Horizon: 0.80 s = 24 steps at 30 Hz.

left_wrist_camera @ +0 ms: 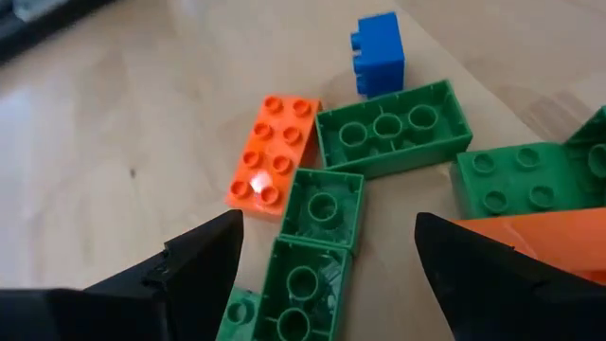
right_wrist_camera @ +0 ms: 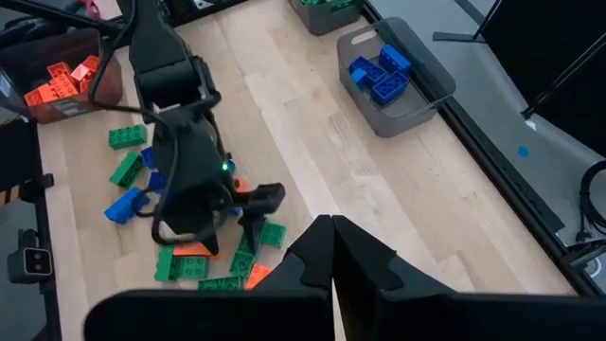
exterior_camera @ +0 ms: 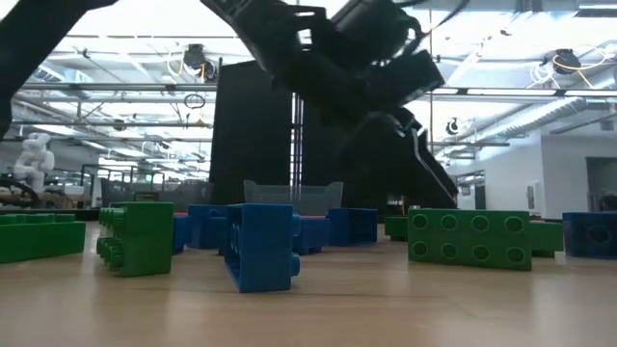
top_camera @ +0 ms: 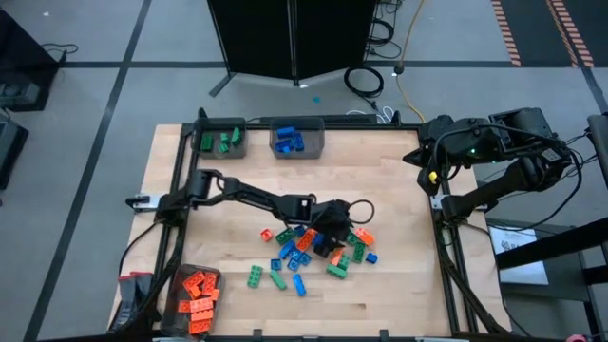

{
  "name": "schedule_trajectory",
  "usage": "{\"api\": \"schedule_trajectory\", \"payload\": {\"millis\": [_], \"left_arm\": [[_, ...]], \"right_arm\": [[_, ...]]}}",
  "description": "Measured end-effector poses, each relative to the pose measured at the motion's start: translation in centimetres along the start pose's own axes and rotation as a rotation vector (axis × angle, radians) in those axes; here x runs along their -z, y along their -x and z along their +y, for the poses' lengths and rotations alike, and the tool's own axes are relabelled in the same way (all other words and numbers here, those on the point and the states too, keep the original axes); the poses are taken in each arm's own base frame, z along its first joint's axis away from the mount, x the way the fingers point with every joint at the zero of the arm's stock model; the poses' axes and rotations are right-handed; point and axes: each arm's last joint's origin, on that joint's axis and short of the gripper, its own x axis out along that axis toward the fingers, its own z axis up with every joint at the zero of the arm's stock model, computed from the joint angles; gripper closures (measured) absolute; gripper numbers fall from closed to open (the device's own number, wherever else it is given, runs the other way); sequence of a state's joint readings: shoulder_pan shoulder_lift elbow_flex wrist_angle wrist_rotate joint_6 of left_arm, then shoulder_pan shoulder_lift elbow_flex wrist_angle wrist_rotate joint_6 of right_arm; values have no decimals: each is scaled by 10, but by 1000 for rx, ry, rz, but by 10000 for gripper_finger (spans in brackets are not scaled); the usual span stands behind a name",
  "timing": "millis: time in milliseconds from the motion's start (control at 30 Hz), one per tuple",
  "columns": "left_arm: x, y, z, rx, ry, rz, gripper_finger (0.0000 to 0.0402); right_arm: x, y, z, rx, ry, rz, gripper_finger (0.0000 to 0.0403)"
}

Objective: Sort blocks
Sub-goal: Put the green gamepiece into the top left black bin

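Note:
A pile of loose orange, green and blue blocks lies at the table's middle. My left gripper hangs over the pile's right part, pointing down and open. In the left wrist view its fingers stand on either side of two green bricks lying hollow side up. An orange brick, a long green brick and a blue brick lie beyond them. In the low view the left gripper hangs above the bricks. My right gripper is shut, waiting high near the table's far right corner.
A bin with green blocks and one with blue blocks stand at the far edge. A bin with orange blocks stands at the near left corner. Bare wood lies between the pile and the far bins, and on the right.

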State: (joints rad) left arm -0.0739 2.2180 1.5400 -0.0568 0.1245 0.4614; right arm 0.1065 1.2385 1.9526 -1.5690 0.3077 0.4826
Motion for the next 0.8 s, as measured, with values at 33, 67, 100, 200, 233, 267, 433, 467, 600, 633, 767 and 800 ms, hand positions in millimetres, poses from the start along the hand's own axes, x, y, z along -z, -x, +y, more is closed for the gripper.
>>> {"api": "schedule_trajectory", "payload": {"millis": [33,67,100,200,233,267,433,467,600,633,767,800], "left_arm": [[-1,-2,2,8,4,22,91],[0,-6,3,11,8,47,91],[1,-8,5,6,12,78,91],[7,-15,9,11,11,156,91],[8,-15,9,19,4,174,91],[9,-16,9,27,-9,187,91],[9,-15,8,35,-43,239,110],[9,-15,8,36,-44,242,120],[8,-14,9,30,-48,256,175],[8,-14,9,28,-48,261,193],[7,-14,8,13,-50,271,272],[7,-14,8,2,-50,276,283]], "right_arm": [[0,0,0,0,0,0,403],[0,0,0,0,0,0,403],[0,0,0,0,0,0,403],[0,0,0,0,0,1,403],[0,0,0,0,0,1,403],[0,0,0,0,-1,1,403],[0,0,0,-2,0,2,403],[0,0,0,-1,1,3,403],[0,0,0,-1,5,3,403],[0,0,0,-2,5,3,403],[0,0,0,-1,4,3,403],[0,0,0,-2,5,3,403]]}}
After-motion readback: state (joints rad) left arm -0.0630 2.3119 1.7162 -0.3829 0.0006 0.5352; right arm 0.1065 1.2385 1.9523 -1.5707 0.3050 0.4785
